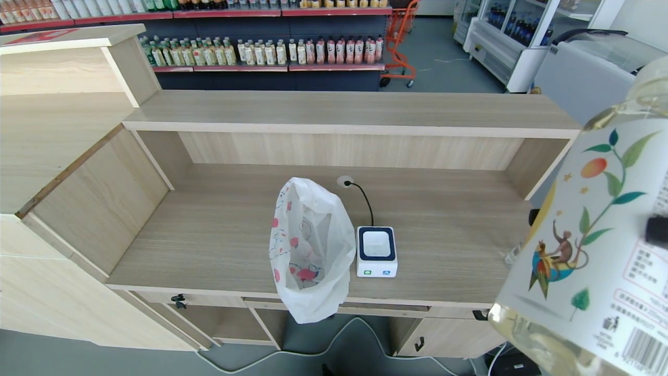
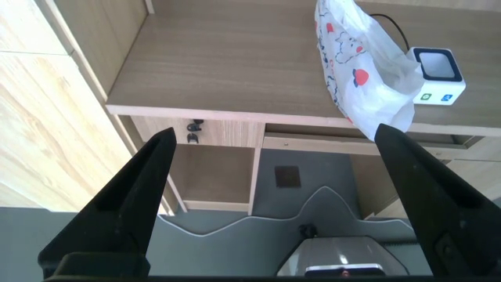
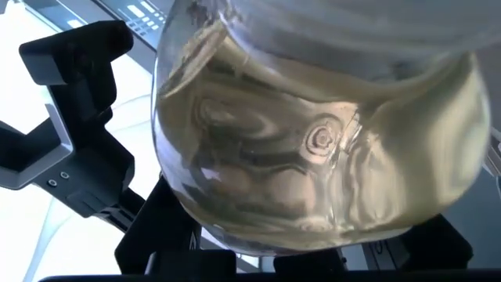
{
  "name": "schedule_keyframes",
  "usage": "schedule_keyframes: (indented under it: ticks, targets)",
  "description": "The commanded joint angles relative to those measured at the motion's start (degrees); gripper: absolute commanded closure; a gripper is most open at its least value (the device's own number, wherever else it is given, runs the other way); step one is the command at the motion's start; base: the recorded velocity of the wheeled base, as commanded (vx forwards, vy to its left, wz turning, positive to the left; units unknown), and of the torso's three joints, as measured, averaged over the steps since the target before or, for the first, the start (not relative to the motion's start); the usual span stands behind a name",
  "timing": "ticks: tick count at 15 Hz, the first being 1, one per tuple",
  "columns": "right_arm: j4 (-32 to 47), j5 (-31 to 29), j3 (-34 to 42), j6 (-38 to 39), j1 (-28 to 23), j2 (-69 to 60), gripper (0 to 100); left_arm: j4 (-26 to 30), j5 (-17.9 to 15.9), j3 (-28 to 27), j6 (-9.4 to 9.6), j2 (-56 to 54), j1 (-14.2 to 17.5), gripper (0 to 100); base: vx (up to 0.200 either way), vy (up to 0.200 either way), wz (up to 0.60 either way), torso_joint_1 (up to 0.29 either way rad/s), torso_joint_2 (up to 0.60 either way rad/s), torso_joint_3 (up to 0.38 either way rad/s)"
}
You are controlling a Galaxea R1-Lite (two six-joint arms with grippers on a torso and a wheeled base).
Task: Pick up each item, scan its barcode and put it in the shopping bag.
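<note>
The left gripper (image 2: 275,131) hangs on the near side of the counter (image 1: 449,235), left of the bag and above the level of the counter top. Its two dark fingers (image 2: 133,204) are spread wide with nothing between them.

On the near right, lifted well above the counter, is the bottle (image 1: 589,235). It is clear, holds pale yellow liquid and is tilted. Its white label shows a fruit sprig and a small monkey, with a barcode (image 1: 644,350) at its lower corner. The right gripper (image 3: 301,265) seems to be closed around the bottle. One dark finger (image 1: 656,230) lies against the label, and the rest of the grip is hidden behind the bottle.

At the counter's near edge stands the shopping bag (image 1: 308,250), white plastic with red prints. Its mouth is open and its bottom sags over the edge. Just right of it, not quite touching, sits the white scanner (image 1: 377,250) with a dark-framed window on top. A black cable (image 1: 365,201) runs from the scanner to a round hole (image 1: 344,181) farther back.

Beyond that is a raised wooden ledge (image 1: 344,112). Farther still are store shelves (image 1: 261,52) lined with bottles, with an orange cart (image 1: 403,36) to their right.
</note>
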Motion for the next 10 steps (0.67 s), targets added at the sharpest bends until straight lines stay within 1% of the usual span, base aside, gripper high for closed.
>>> schedule_keyframes:
  ticks: [1,4,5,6,8,9,10]
  targets:
    - [-0.05,0.05,0.03,-0.29,-0.3,0.19,100,0.0,0.01,0.01,-0.04,0.0,0.0,0,0.0,0.0,0.0,0.0,0.0,0.0]
    - [-0.05,-0.22,-0.06,-2.22,-0.91,1.06,100,0.0,0.01,0.01,-0.04,0.0,0.0,0,0.0,0.0,0.0,0.0,0.0,0.0]
    - [-0.05,-0.3,-0.41,-4.86,-2.58,2.73,100,0.0,0.01,0.01,-0.04,0.0,0.0,0,0.0,0.0,0.0,0.0,0.0,0.0]
    - [-0.31,-0.3,-0.94,-11.54,-6.19,6.07,100,0.0,0.01,0.01,-0.04,0.0,0.0,0,0.0,0.0,0.0,0.0,0.0,0.0]
    - [-0.14,-0.48,-1.2,-36.15,-16.21,15.22,100,0.0,0.01,0.01,-0.04,0.0,0.0,0,0.0,0.0,0.0,0.0,0.0,0.0]
    - [-0.14,-0.66,-1.2,-41.95,-18.4,17.32,100,0.0,0.01,0.01,-0.04,0.0,0.0,0,0.0,0.0,0.0,0.0,0.0,0.0]
    - [-0.14,-5.05,-2.7,-61.28,-23.77,24.53,100,0.0,0.01,0.01,-0.04,0.0,0.0,0,0.0,0.0,0.0,0.0,0.0,0.0]
